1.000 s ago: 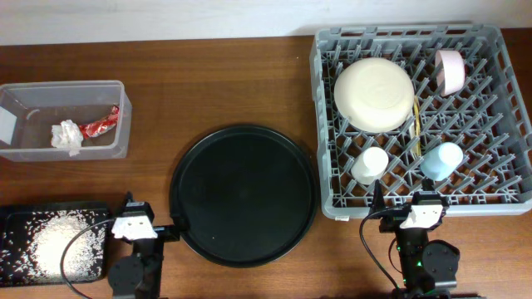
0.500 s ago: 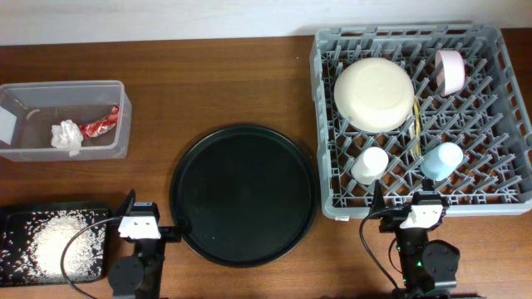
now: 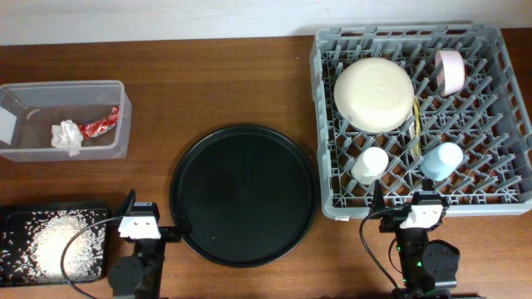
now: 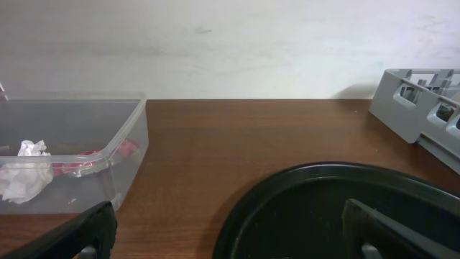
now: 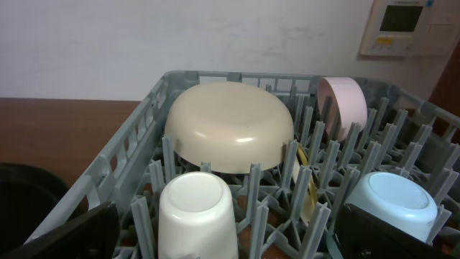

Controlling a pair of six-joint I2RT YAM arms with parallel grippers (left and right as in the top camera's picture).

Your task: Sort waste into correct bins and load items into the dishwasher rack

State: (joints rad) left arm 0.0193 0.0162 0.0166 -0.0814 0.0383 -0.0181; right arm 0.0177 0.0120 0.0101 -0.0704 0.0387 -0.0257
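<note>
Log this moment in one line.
left pincer open; right pincer open; tissue, wrapper in tub; rice in black bin; cream bowl, pink bowl, white cup, blue cup, fork in rack

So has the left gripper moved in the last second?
Yes, slightly. The left gripper has shifted right, away from the black bin and closer to the round tray.

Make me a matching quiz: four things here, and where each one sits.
Things:
1. tissue
2. rice
3. cream bowl
4. round tray

Places:
A. in the rack
B. straight on the table
C. in the black bin
D. in the clear tub

Pairs: 1-D, 2-C, 3-A, 4-B.
</note>
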